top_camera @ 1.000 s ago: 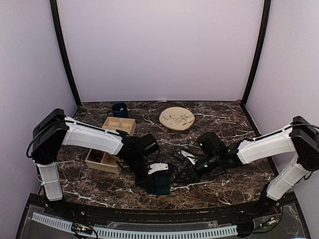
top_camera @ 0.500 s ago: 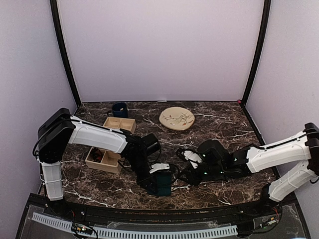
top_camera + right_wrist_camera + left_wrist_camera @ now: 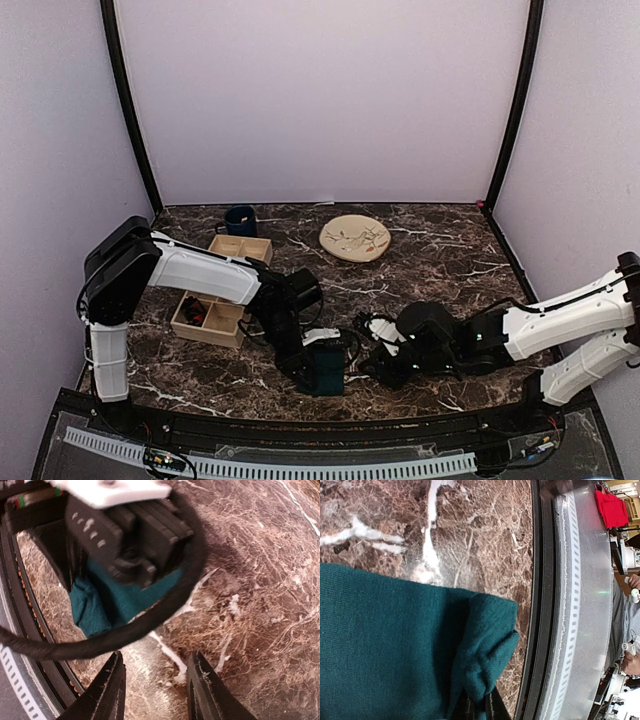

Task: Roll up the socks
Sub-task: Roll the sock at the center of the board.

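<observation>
**A:** Eyes on the teal sock [image 3: 326, 372]. It's right at the near edge of the surface [image 3: 450, 250], about midway along, bunched into a thick fold.

**B:** And the left gripper [image 3: 481, 706] has it! The jaws are pinched almost together on the folded end, and the cloth puckers where the dark fingers bite. In the left wrist view the rest of the sock spreads flat over the marble, with the fold lying close to the black rim along the near edge.

**A:** And the right gripper [image 3: 156, 661]?

**B:** It's low over the surface, just beside the sock on its right and pointing toward it. The fingers are parted roughly halfway, and between them there's only bare marble and a white vein. It holds nothing and is clear of the sock.

**A:** Its own camera looks straight at the left gripper's black body sitting over the teal cloth. A black cable [image 3: 150, 617] loops across in front.

**B:** Further out, a divided wooden tray [image 3: 207, 320] sits toward the left edge, with something small in its compartments that I can't make out.

**A:** Behind it is a second tray [image 3: 240, 248], then a dark blue mug [image 3: 240, 219] near the far-left corner. A round plate [image 3: 355, 238] sits toward the far edge, about midway along. All four are well apart from the sock.
</observation>
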Controlling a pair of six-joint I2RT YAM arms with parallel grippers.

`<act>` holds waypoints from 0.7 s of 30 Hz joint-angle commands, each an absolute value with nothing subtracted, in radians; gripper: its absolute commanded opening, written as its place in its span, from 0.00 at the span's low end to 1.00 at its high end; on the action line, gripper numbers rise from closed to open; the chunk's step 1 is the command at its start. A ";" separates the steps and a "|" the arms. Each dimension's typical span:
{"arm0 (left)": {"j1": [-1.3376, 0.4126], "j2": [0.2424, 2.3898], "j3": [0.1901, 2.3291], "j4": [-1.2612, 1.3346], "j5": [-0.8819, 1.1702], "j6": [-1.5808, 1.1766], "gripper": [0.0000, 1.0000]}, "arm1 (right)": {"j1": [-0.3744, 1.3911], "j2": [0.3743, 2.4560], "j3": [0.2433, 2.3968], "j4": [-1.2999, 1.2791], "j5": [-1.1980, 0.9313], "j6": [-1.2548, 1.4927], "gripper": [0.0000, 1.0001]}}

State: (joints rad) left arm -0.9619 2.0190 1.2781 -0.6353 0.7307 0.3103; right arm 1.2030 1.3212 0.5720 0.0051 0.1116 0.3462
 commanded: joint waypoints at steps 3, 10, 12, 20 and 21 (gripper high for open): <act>-0.959 2.064 1.282 -0.719 0.721 0.322 0.00 | 1.297 1.320 0.594 -0.015 0.214 0.308 0.39; -0.953 2.078 1.284 -0.735 0.733 0.328 0.00 | 1.394 1.374 0.664 -0.060 0.265 0.205 0.41; -0.950 2.082 1.286 -0.739 0.761 0.331 0.00 | 1.417 1.401 0.692 -0.072 0.275 0.171 0.42; -0.942 2.097 1.301 -0.755 0.773 0.345 0.00 | 1.470 1.524 0.789 -0.089 0.251 0.043 0.45; -0.941 2.098 1.303 -0.755 0.773 0.346 0.00 | 1.470 1.537 0.797 -0.092 0.244 0.028 0.45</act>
